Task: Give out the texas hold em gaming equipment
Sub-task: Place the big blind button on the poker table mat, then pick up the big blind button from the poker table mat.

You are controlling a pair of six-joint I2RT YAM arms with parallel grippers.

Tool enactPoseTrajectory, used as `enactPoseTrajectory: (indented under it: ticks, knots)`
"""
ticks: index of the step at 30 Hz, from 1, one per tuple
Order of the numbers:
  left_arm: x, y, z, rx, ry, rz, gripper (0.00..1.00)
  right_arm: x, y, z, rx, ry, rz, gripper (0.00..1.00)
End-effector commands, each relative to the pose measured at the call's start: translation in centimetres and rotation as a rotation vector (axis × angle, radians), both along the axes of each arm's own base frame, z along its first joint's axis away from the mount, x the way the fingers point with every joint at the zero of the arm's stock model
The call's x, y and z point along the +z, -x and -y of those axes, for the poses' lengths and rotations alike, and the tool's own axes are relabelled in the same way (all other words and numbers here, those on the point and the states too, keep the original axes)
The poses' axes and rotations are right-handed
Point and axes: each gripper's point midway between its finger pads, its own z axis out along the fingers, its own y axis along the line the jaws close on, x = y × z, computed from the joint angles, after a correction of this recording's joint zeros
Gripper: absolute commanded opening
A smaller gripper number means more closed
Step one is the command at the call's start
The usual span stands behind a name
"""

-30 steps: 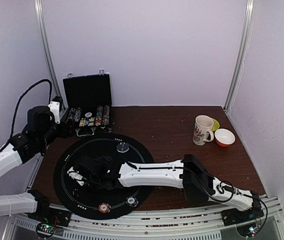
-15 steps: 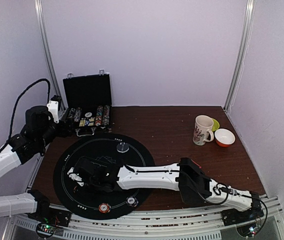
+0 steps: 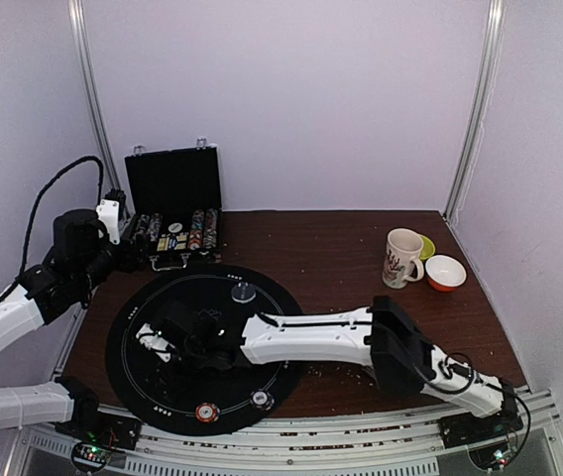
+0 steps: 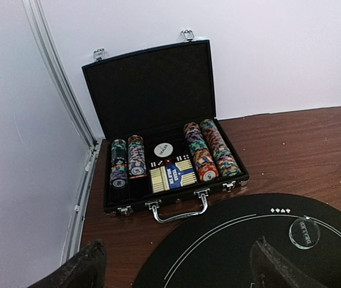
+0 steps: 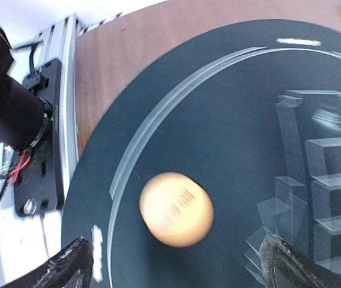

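Dark brown wooden surface [image 3: 341, 248], white walls, round black mat [image 3: 177, 382] at near left. Right end effector [image 5: 176, 267]: spread, gripping nothing, over a blurred round orange disc [image 5: 176, 210], seemingly on the mat's left part. Left end effector [image 4: 176, 270]: spread, empty, facing an open black hinged case [image 4: 158, 120]. Step judged: orange disc set out. Next calls for lifting clear and fetching another piece.

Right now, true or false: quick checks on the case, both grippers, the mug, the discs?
1. The black case stands open. True.
2. The right gripper clamps the orange disc. False: its jaws are wide apart, the disc free on the mat.
3. The mug stands on the mat. False: it is on bare table, beside the orange bowl.
4. A clear disc lies on the mat. True.
5. The left gripper is open and empty. True.
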Motion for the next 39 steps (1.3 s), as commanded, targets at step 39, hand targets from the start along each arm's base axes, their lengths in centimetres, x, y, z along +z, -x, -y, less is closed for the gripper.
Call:
enactPoseTrajectory:
  ticks: [39]
  knots:
    - [-11.0,7.0,6.0,-0.15,0.174,-0.63,0.92,-5.0,-10.0,22.9,-0.407,0.581,-0.107,0.71]
